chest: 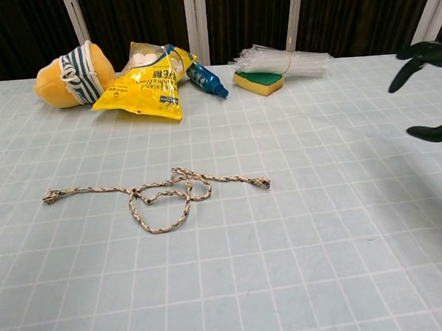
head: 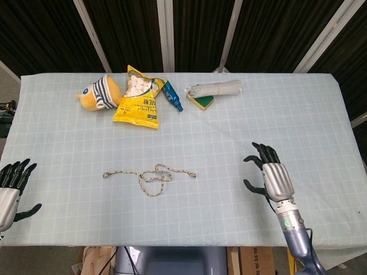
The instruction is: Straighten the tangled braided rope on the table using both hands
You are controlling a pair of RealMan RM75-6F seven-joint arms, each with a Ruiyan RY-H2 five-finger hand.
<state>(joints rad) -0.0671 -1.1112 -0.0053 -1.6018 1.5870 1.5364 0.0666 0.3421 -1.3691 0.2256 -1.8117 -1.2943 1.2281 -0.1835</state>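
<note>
A beige braided rope (head: 150, 175) lies tangled in loops on the checked tablecloth, its ends pointing left and right; the chest view shows the rope (chest: 160, 195) at centre left. My right hand (head: 270, 179) hovers over the table to the right of the rope, fingers apart and holding nothing; its dark fingertips (chest: 420, 52) enter the chest view at the right edge. My left hand (head: 10, 188) stays at the table's front left edge, fingers spread and empty, well left of the rope's left end.
Along the far side sit a striped yellow plush toy (head: 99, 93), a yellow snack bag (head: 139, 98), a blue tube (head: 172, 96), and a green-yellow sponge (head: 202, 101) beside a bundle of clear straws (head: 221, 87).
</note>
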